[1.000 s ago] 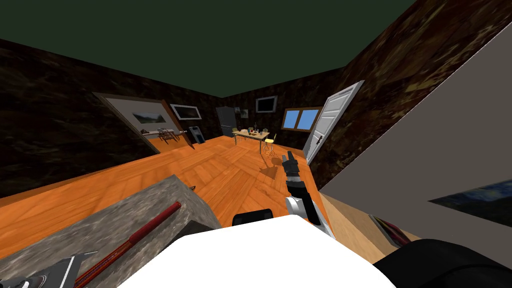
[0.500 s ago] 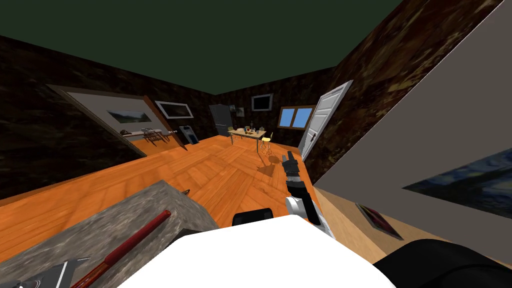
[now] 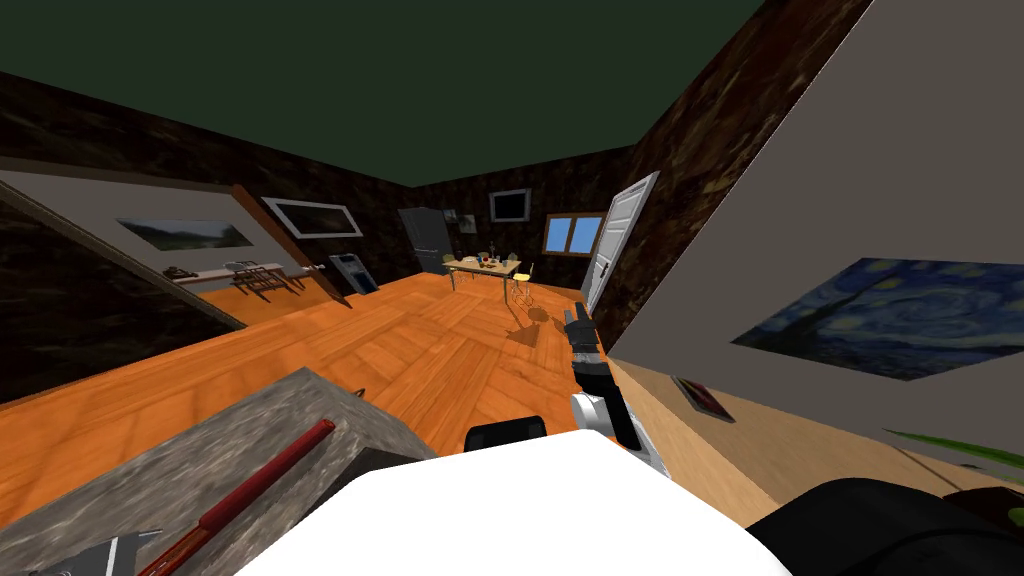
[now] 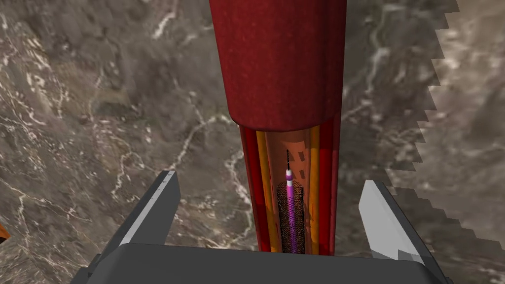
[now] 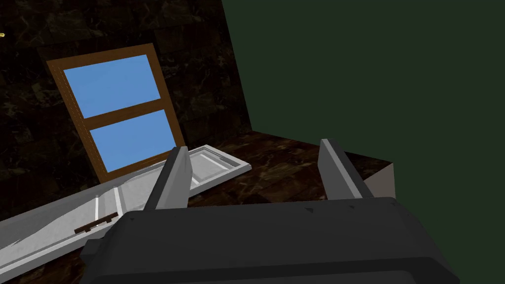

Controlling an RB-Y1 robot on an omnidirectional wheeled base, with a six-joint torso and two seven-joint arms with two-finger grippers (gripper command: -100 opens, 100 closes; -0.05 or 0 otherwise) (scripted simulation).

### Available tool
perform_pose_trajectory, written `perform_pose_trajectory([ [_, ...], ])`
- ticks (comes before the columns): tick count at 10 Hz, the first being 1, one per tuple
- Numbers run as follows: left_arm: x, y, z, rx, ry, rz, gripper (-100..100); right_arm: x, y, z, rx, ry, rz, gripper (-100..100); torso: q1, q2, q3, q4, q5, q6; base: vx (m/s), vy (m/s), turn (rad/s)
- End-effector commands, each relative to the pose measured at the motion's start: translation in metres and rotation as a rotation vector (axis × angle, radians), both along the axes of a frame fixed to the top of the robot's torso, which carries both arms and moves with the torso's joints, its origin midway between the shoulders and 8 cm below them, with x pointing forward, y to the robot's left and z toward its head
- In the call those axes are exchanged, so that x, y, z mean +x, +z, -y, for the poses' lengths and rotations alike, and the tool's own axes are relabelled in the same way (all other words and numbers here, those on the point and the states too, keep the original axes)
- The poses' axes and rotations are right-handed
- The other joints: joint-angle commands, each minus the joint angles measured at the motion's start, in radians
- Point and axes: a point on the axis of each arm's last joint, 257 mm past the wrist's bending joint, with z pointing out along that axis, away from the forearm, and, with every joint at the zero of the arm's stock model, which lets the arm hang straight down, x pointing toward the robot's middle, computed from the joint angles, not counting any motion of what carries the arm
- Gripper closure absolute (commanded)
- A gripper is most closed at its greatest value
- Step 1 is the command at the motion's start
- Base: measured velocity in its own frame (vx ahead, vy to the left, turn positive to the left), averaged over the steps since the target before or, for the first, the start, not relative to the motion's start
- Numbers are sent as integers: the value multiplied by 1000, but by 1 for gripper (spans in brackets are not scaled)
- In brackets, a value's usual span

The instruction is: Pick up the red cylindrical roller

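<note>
While the left gripper (image 4: pixel 270 177) is hovering low over the grey marbled counter (image 4: pixel 98 98), its two fingers (image 4: pixel 158 207) are standing spread wide, released and clasping nothing. The red cylindrical roller (image 4: pixel 281 64) is lying flat on that counter and is running straight between them. Its thick dark red barrel is stretching away beyond the fingertips, and its thinner part, striped in red and orange, is passing through the gap and under the gripper's dark body. Bare counter is showing on both sides of this thinner part, so neither finger is touching it. Just beside the roller, beyond one finger, the counter is lit more brightly, along the jagged edge of a shadow.

Seen from the head, the roller is lying slantwise along the counter. Its far tip is stopping short of the counter's end edge, near the corner on the robot's side, while its other end is running back toward the left gripper. Past that end edge, an orange wooden floor (image 3: pixel 420 340) is spreading out.

The right gripper (image 3: pixel 577 320) is reaching forward above the floor, well apart from the counter, with its fingers parted and holding nothing.
</note>
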Motion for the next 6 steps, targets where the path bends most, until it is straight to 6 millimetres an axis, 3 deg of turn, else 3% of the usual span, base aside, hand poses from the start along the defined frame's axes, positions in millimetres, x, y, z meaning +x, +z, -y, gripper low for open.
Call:
perform_pose_trajectory([
  [1,-6,-7,-6,-2,50,-1,-100,0,0,0,0,0,0,0,0,0,0,0,0,0,-120,-14,-352],
  [2,-2,-4,-5,-1,29,-1,-100,0,0,0,0,0,0,0,-1,1,0,0,0,1,-60,-4,-85],
  [3,-2,-4,-5,-1,33,0,100,0,0,0,0,0,0,0,0,-2,-1,0,0,-1,-10,-2,20],
  [6,-3,-5,-5,-3,35,-1,100,0,0,0,0,0,0,0,0,-6,-4,-1,-1,0,0,0,0],
])
